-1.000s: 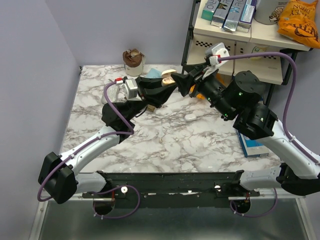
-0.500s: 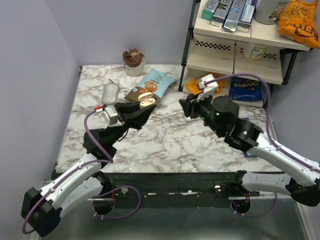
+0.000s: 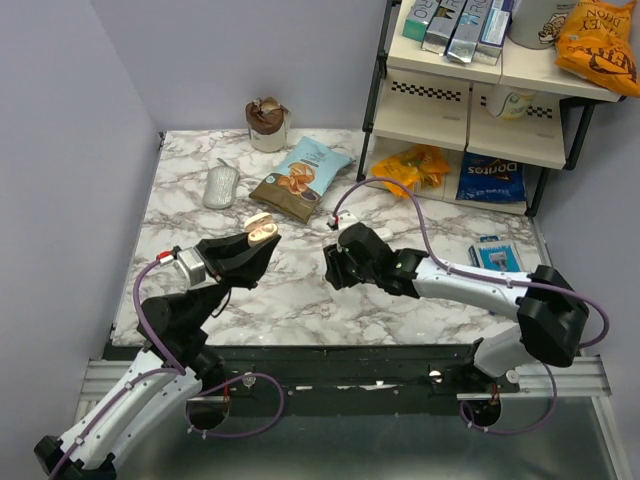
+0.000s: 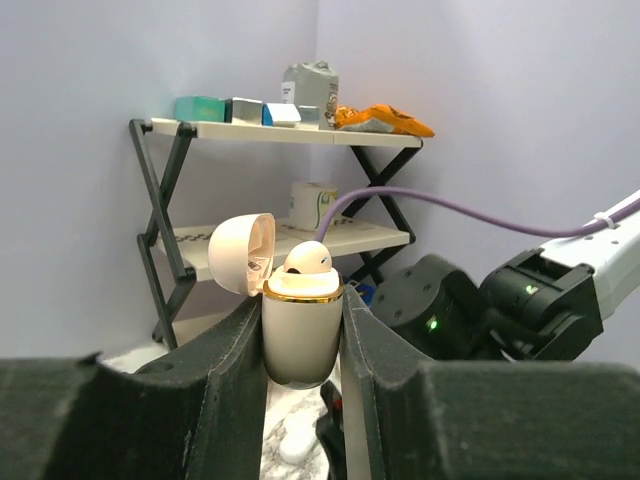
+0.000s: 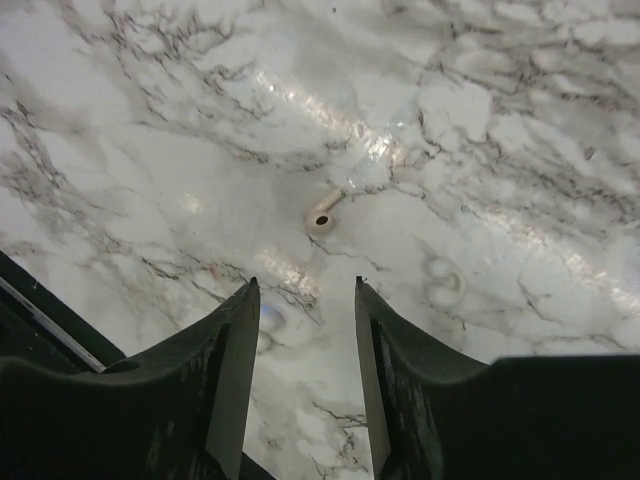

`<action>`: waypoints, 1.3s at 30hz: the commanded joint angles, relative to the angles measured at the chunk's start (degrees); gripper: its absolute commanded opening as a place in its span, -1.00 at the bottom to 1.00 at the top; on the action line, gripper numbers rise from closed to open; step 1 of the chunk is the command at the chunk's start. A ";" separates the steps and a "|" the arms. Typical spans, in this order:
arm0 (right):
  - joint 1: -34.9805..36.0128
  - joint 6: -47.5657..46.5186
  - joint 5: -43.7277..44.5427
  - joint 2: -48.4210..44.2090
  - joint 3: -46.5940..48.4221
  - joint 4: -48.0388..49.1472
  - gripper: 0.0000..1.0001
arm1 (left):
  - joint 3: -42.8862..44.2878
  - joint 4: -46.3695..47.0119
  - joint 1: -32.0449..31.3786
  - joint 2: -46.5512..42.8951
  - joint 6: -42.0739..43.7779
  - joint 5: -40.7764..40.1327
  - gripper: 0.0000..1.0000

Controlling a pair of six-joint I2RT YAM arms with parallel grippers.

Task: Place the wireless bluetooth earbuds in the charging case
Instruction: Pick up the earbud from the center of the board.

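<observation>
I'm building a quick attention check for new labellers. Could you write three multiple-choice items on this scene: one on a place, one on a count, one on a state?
1. Where is the loose earbud relative to the right tool? A) clamped in it B) on top of it C) on the table, just past its fingertips
2. How many earbuds show in the case held by the left tool? A) none B) one C) two
3. How is the lid of the case? A) open B) shut C) missing
Answers: 1 C, it lies on bare marble beyond the open tool. 2 B, a single seated earbud pokes from the top. 3 A, it is tipped back on its hinge.
</observation>
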 commanded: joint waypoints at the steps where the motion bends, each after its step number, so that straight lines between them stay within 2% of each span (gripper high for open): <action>1: 0.39 4.76 -3.44 4.37 -1.39 4.94 0.05 | -1.71 -5.42 -0.01 -2.83 0.22 -2.46 -1.00; 12: 0.39 5.55 -0.54 17.11 3.61 4.76 0.09 | -3.21 -7.10 -0.01 -5.65 -0.66 -3.16 -1.00; 20: 0.39 4.76 2.27 21.61 7.83 3.09 0.09 | -3.21 -7.19 -0.01 -5.74 -0.48 -3.25 -1.00; 32: 0.31 1.51 6.14 23.11 6.78 1.51 -0.46 | -3.47 -6.84 -0.01 -5.04 -0.57 -3.07 -1.00; 35: 0.31 -2.35 7.55 21.44 6.43 1.42 -0.59 | -3.12 -7.01 -0.01 -5.04 -0.31 -3.16 -1.00; 39: 0.22 -15.67 8.43 19.68 7.22 -0.07 -0.64 | -2.77 -7.19 -0.01 -5.12 -0.04 -2.72 -1.00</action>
